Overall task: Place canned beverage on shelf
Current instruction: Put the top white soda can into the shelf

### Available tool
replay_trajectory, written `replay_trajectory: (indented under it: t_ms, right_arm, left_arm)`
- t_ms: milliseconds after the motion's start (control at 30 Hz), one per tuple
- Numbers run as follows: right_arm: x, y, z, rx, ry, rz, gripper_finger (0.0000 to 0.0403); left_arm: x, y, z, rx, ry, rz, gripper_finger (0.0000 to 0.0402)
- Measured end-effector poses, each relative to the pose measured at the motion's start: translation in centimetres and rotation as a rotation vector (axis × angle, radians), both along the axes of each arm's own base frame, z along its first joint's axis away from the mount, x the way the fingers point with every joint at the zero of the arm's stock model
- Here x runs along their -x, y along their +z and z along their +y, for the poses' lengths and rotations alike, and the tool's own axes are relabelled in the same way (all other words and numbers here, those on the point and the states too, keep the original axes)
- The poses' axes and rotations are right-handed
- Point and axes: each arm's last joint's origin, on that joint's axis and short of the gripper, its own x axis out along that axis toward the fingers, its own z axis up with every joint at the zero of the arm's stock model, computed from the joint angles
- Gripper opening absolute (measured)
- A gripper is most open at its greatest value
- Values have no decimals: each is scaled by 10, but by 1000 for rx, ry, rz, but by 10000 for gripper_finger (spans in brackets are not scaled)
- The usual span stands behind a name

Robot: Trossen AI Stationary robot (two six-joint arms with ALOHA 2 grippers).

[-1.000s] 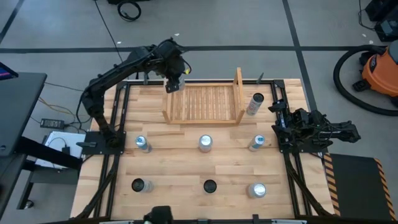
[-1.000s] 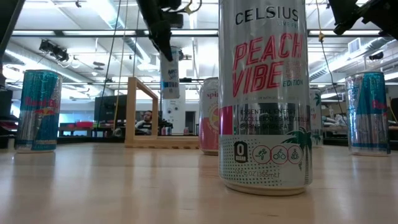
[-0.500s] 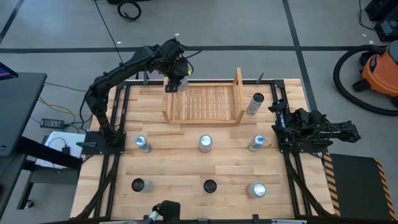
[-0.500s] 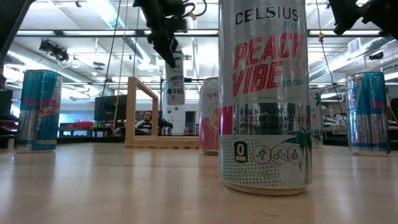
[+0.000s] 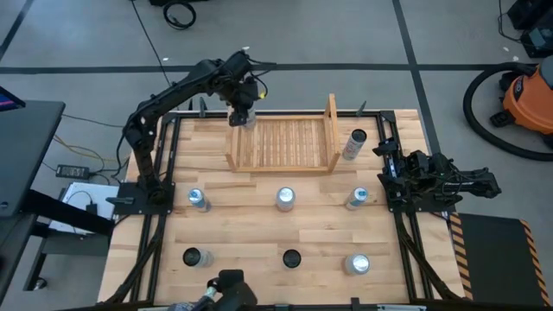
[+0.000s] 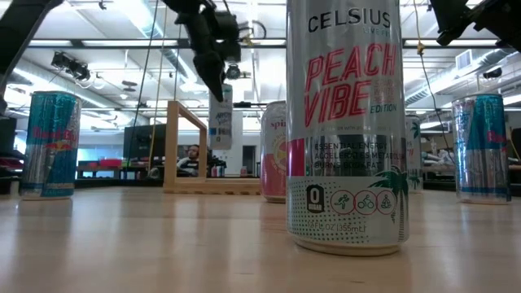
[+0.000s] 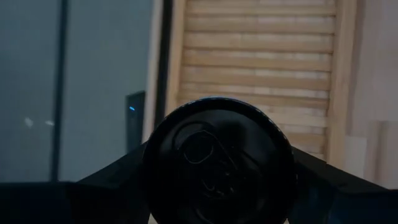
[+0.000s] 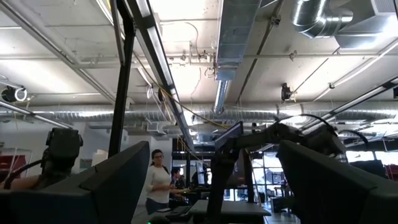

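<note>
My left gripper [image 5: 243, 111] is shut on a slim white-and-blue can [image 6: 220, 116] and holds it in the air over the far left corner of the light wooden shelf [image 5: 285, 142]. In the left wrist view the can's dark top [image 7: 217, 162] sits between my fingers, with the shelf's slats [image 7: 261, 62] beyond it. My right gripper [image 8: 217, 186] is open and empty. It rests folded at the table's right edge [image 5: 393, 171] and points into the room. My left gripper pinches the can's side wall near its top [image 6: 216, 91] between its two fingers, one on each side of the rim [image 7: 149, 168]. The fingers come from above and point down. The can hangs nearly upright below them, clear of the shelf's base.
A tall can [image 5: 352, 145] stands just right of the shelf. Three cans [image 5: 199, 200] [image 5: 285, 199] [image 5: 356, 199] stand in a row nearer, and three more [image 5: 192, 257] [image 5: 291, 257] [image 5: 357, 263] stand near the front edge. The shelf's slatted base lies bare between its side boards.
My left gripper has come down toward the shelf's left end with the can, staying shut on it. The can tipped slightly on the way. It now hangs nearly upright and lower than before.
</note>
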Motion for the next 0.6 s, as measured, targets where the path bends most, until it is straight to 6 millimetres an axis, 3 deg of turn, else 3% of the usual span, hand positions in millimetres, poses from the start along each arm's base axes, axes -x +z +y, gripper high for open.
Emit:
replay_trajectory:
  t_ms: [600]
  right_arm:
    - [0, 0, 0, 0, 0, 1, 367]
  left_arm:
    - [-13, -50, 33, 157, 79, -3, 270]
